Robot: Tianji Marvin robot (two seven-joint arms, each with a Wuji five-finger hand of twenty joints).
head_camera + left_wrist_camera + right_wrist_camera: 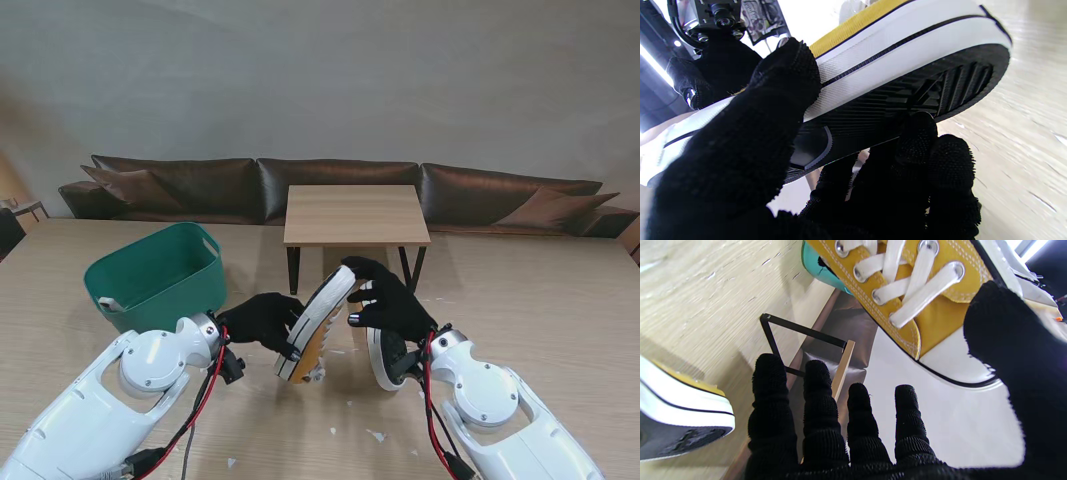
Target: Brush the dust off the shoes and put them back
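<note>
My left hand point(262, 320) is shut on a yellow canvas sneaker point(318, 325) with white laces and a white-and-black sole, held tilted off the table with its toe away from me. In the left wrist view the thumb point(773, 116) presses the white sidewall and the fingers point(923, 150) press the black sole point(907, 90). My right hand point(390, 300) arches over the toe with its fingers point(840, 426) spread and its thumb point(1013, 350) against the white toe cap point(960, 363). The second sneaker point(380, 355) lies on its side on the table under my right wrist, partly hidden.
A green plastic basket point(155, 275) stands to the left, farther from me. A small wooden table with black legs point(356, 213) and a brown sofa point(330, 185) lie beyond the desk. White scraps point(375, 435) dot the desk near me.
</note>
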